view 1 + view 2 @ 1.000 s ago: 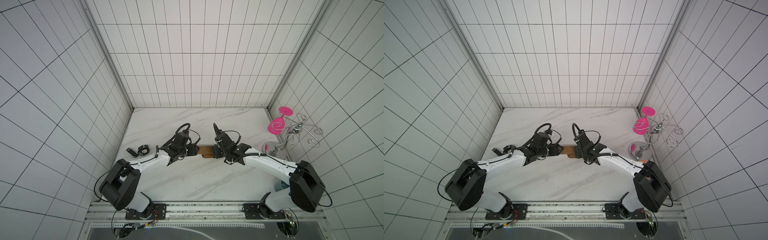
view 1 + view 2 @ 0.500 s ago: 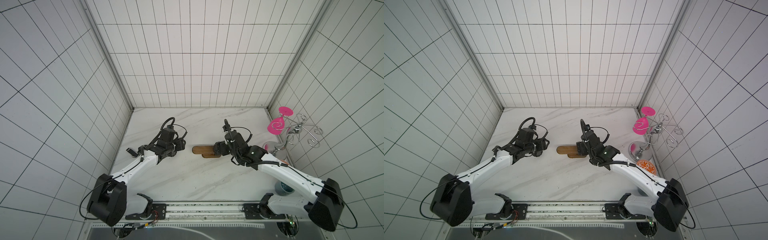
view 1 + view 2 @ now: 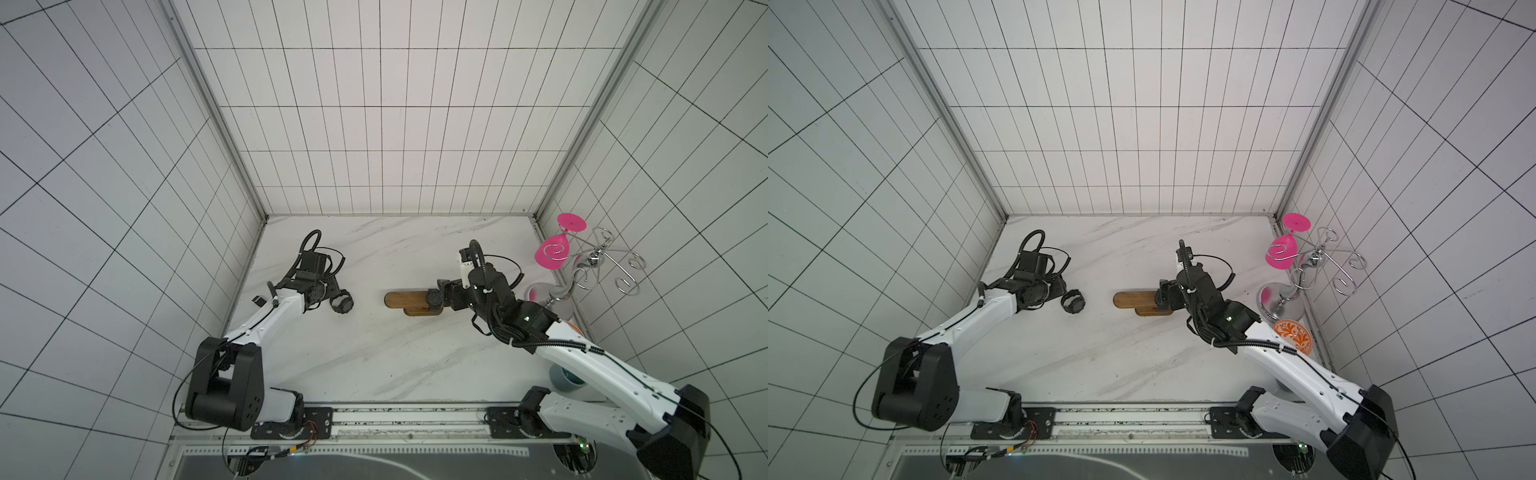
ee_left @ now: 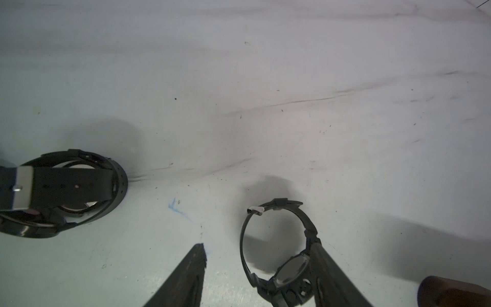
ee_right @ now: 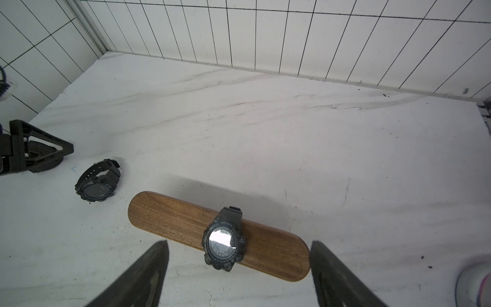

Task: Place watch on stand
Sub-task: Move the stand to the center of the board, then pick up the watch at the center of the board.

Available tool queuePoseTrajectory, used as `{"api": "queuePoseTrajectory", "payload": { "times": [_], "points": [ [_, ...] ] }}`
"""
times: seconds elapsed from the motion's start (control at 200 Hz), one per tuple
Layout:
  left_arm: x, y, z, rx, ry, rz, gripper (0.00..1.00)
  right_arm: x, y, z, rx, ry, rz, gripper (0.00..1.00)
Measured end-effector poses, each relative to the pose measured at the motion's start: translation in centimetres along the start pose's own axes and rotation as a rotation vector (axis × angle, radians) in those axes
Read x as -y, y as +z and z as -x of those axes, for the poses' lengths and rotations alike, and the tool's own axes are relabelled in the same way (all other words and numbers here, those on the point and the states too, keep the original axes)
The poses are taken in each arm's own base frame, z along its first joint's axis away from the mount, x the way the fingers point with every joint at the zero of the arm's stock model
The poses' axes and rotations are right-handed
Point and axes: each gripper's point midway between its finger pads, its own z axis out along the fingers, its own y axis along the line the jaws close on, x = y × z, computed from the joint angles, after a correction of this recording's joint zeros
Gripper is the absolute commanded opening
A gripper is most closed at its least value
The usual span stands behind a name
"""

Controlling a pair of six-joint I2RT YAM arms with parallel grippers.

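Observation:
The stand [image 3: 405,298] [image 3: 1133,300] [image 5: 172,215] is a brown wooden bar lying mid-table. A black watch [image 5: 224,245] [image 3: 434,298] is strapped round it near its middle. My right gripper [image 5: 237,243] [image 3: 444,297] hovers open over the bar's right end, with its fingers clear of the bar and the watch. A second black watch [image 3: 343,304] [image 3: 1073,302] [image 4: 281,260] [image 5: 97,184] stands on the table left of the stand. My left gripper [image 4: 257,244] [image 3: 330,293] is open above and to the left of it, with both fingers clear of it.
A third black watch with a silver buckle [image 4: 61,191] lies close to the left gripper, by the left wall. At the right wall stand a silver wire rack [image 3: 598,266] holding a pink glass [image 3: 550,255], an orange patterned plate [image 3: 1292,334] and a cup [image 3: 561,378].
Both grippers were together at the stand's middle a second ago. The left one has swung left to the loose watch. The right one has backed off to the right, and the watch stays on the bar.

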Motion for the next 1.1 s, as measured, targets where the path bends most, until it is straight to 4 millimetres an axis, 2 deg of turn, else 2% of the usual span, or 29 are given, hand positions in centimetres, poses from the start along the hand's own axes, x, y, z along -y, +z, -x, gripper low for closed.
{"api": "queuePoseTrajectory", "payload": {
  "times": [0.28, 0.57, 1.099],
  "points": [
    [-0.9, 2.1, -1.6, -0.077, 0.021, 0.044, 0.51, 0.3, -0.1, -0.8, -0.006, -0.003, -0.002, 0.84],
    [-1.7, 4.2, -3.4, -0.156, 0.039, 0.078, 0.39, 0.2, -0.1, -0.5, 0.005, -0.001, 0.002, 0.84],
    [-0.7, 4.8, -3.7, -0.171, 0.034, 0.025, 0.06, -0.4, 0.2, -0.8, -0.004, 0.011, 0.031, 0.85]
  ]
}}
